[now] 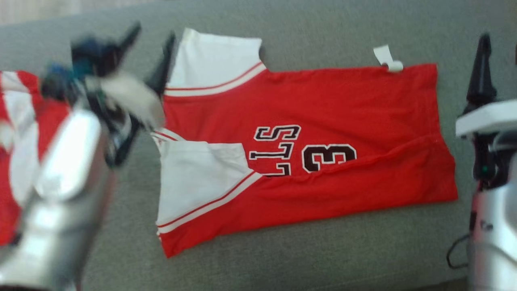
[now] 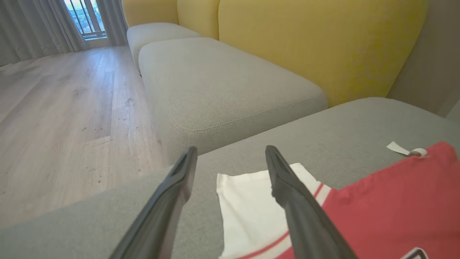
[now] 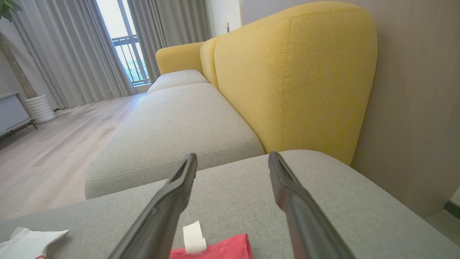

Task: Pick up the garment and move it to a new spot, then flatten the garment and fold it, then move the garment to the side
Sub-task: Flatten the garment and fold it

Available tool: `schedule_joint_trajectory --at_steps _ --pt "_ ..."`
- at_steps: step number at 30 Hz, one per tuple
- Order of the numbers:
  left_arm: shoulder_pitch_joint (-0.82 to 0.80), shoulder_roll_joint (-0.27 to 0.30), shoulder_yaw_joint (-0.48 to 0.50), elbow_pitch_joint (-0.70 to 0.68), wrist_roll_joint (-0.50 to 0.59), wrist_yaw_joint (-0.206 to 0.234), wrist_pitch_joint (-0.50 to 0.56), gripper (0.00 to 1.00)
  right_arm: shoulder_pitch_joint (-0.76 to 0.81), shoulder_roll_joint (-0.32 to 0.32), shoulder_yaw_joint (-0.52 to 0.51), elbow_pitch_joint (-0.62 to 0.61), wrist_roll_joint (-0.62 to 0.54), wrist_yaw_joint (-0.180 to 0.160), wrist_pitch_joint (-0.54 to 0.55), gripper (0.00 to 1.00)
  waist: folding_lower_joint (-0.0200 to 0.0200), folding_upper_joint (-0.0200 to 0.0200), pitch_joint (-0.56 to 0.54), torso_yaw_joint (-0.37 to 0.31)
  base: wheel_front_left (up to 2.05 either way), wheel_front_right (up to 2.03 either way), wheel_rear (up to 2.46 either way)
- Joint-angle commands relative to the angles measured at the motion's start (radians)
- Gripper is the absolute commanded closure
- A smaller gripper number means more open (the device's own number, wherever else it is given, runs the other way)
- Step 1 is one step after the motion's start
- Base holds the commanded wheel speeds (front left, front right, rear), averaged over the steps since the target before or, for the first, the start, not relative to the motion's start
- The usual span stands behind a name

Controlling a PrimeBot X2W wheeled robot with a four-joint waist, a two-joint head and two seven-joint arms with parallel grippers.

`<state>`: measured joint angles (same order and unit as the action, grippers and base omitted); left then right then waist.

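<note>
The garment (image 1: 315, 133), a red jersey with white sleeves and dark lettering, lies spread on the grey seat cushion (image 1: 307, 250). Its near long edge is folded over part of the lettering. My left gripper (image 1: 153, 40) is open and blurred, hovering at the garment's far white sleeve (image 1: 214, 60). In the left wrist view the left gripper (image 2: 230, 151) stands open above that sleeve (image 2: 248, 212), holding nothing. My right gripper (image 1: 500, 56) is just off the garment's hem end. In the right wrist view the right gripper (image 3: 233, 158) is open above the red corner (image 3: 222, 248) with its white tag (image 3: 194, 235).
Another red and white cloth (image 1: 16, 141) lies at the left, partly behind my left arm. A yellow backrest (image 3: 287, 79) rises behind the cushion. A second grey seat (image 2: 222, 82) adjoins it, with wooden floor (image 2: 64, 108) beyond the edge.
</note>
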<state>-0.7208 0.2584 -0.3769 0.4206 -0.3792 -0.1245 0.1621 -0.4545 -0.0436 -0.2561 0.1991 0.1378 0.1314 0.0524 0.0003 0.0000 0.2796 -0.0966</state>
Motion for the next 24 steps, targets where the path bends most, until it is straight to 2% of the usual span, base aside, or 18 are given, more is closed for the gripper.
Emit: schedule_joint_trajectory --at_steps 1,4,9,14,24 --pt "-0.084 0.047 0.011 -0.005 -0.021 -0.003 0.036 0.0 -0.041 -0.007 0.035 -0.024 -0.004 -0.001 -0.003 0.0 -0.0003 0.0 0.052 -0.036 0.0 0.0 0.0" --pt "-0.191 0.085 -0.07 0.053 -0.093 -0.005 0.122 0.0 -0.088 -0.007 0.067 -0.007 -0.006 -0.001 -0.009 0.0 -0.0003 0.0 0.09 -0.068 0.0 0.0 0.0" --pt "-0.321 0.173 -0.206 0.143 -0.186 -0.006 0.203 0.0 -0.153 -0.007 0.129 0.015 0.008 -0.001 -0.025 0.0 -0.0003 0.0 0.149 -0.124 0.0 0.0 0.0" --pt "-0.406 0.248 -0.286 0.237 -0.251 -0.006 0.282 0.0 -0.214 -0.007 0.182 0.038 0.032 -0.001 -0.046 0.0 -0.0003 0.0 0.209 -0.185 0.0 0.0 0.0" --pt "-0.481 0.309 -0.422 0.292 -0.393 -0.006 0.348 0.0 -0.265 -0.007 0.136 0.073 0.013 -0.001 -0.094 0.0 -0.0003 0.0 0.264 -0.21 0.0 0.0 0.0"
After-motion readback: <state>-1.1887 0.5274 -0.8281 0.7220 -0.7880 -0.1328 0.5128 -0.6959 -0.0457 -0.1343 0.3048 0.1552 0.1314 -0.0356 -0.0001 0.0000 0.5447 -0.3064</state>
